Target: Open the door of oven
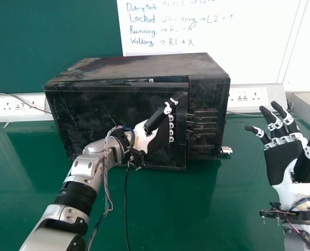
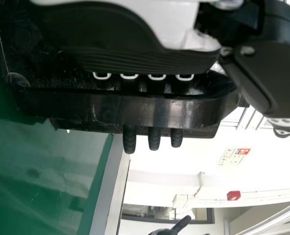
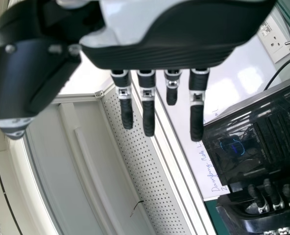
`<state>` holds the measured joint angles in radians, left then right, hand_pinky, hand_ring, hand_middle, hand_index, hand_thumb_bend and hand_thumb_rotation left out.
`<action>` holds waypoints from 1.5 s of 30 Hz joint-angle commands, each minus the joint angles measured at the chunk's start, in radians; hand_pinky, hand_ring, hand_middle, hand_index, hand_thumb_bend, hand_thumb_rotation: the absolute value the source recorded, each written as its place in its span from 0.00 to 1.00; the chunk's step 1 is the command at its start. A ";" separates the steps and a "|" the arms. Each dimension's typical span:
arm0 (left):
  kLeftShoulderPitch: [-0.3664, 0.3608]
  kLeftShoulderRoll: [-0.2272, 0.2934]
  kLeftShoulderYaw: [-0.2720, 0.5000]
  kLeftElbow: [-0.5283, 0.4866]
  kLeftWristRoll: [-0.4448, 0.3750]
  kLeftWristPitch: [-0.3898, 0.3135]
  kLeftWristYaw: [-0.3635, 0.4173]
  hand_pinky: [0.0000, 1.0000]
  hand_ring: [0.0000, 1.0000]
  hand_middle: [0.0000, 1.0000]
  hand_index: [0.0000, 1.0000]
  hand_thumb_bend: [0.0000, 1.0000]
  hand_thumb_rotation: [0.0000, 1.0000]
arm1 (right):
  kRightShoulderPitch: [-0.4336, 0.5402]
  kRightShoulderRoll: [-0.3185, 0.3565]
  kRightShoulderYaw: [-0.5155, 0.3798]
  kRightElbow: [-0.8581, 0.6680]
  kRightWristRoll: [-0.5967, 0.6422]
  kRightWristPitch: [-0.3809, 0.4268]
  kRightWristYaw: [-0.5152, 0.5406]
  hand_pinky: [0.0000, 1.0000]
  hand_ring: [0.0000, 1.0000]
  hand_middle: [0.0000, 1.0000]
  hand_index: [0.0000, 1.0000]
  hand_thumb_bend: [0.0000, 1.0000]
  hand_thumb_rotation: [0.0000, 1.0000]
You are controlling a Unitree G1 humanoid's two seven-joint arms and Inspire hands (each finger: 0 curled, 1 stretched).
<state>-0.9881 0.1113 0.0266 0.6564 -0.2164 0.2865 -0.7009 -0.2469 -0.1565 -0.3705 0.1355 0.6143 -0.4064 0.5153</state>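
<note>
Nearest, at the right of the head view, the black-and-white right hand [image 1: 285,161] is idle above the green desk [image 1: 207,214], palm up, fingers spread apart.

A little farther in, the black-and-white left hand [image 1: 143,137] is at the oven door. Its fingers pass behind the black bow-shaped door handle [image 2: 159,111], nearly straight, their tips showing past the bar in the left wrist view; the thumb lies outside the handle. They are slipped through rather than curled round it.

The handle sits near the free edge of the flat, scratched black oven door [image 1: 87,120]. That door appears slightly ajar: its edge stands proud of the slotted black side panel [image 1: 207,94], and a narrow gap runs along the top. The black box-shaped oven [image 1: 150,64] itself sits on the desk.

So reaching the handle is done, and the opening looks just begun. Most of the swing is left, pulling toward the robot and round to its left until the inside is exposed. The fingers could slide out as the handle's angle changes.

Behind are white wall sockets [image 1: 20,106] and a whiteboard with handwriting [image 1: 218,39].
</note>
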 commanded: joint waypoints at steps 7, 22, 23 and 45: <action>0.087 -0.020 0.004 -0.176 -0.033 0.051 0.045 0.51 0.69 0.75 0.82 1.00 0.81 | -0.010 -0.010 -0.014 0.016 0.018 0.018 0.020 0.56 0.60 0.69 0.78 1.00 0.78; 0.208 0.020 -0.013 -0.428 -0.047 0.169 0.063 0.42 0.59 0.68 0.79 0.99 0.80 | -0.014 -0.004 -0.012 0.006 0.025 0.035 0.024 0.51 0.55 0.64 0.73 1.00 0.79; 0.212 0.022 -0.015 -0.435 -0.050 0.170 0.061 0.42 0.59 0.68 0.79 0.98 0.80 | -0.015 -0.005 -0.012 0.007 0.026 0.036 0.026 0.51 0.55 0.64 0.73 1.00 0.79; 0.365 0.049 -0.035 -0.691 -0.107 0.227 0.066 0.36 0.50 0.57 0.75 0.98 0.85 | -0.015 -0.010 -0.019 -0.007 0.014 0.038 0.010 0.45 0.49 0.59 0.70 1.00 0.84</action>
<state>-0.6292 0.1638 0.0006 0.0069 -0.2890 0.5208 -0.6238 -0.2523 -0.1637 -0.3870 0.1323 0.6317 -0.3702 0.5286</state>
